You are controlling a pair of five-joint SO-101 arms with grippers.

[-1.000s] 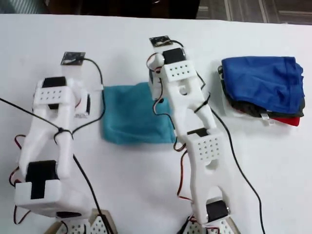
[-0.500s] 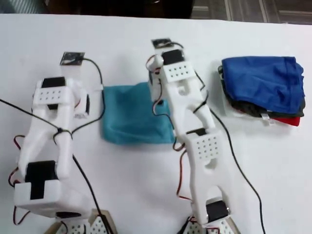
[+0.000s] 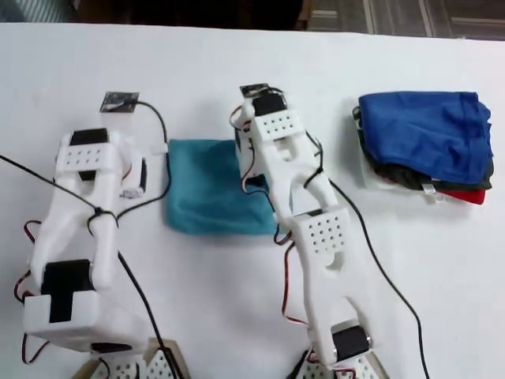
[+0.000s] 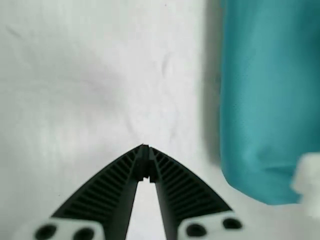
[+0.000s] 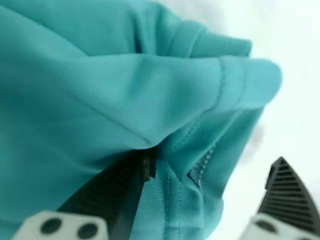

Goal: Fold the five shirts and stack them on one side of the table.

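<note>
A folded teal shirt (image 3: 207,189) lies on the white table between the two arms. My right gripper (image 5: 212,167) is open at the shirt's right edge: one dark finger (image 5: 131,176) lies under a fold of the teal shirt (image 5: 125,100), while the other finger (image 5: 281,186) stands clear beside the hem. In the high view the right arm's wrist (image 3: 268,130) covers that edge. My left gripper (image 4: 144,150) is shut on nothing over bare table, a little apart from the teal shirt's (image 4: 265,100) left edge.
A stack of folded shirts sits at the right side of the table, a blue shirt (image 3: 426,134) on top, with dark and red ones (image 3: 461,195) beneath. Cables (image 3: 154,118) trail from both arms. The white table (image 3: 442,276) has bare room at the front right.
The right arm's wrist has shifted left, further over the teal shirt's right edge. The left arm has stayed where it was.
</note>
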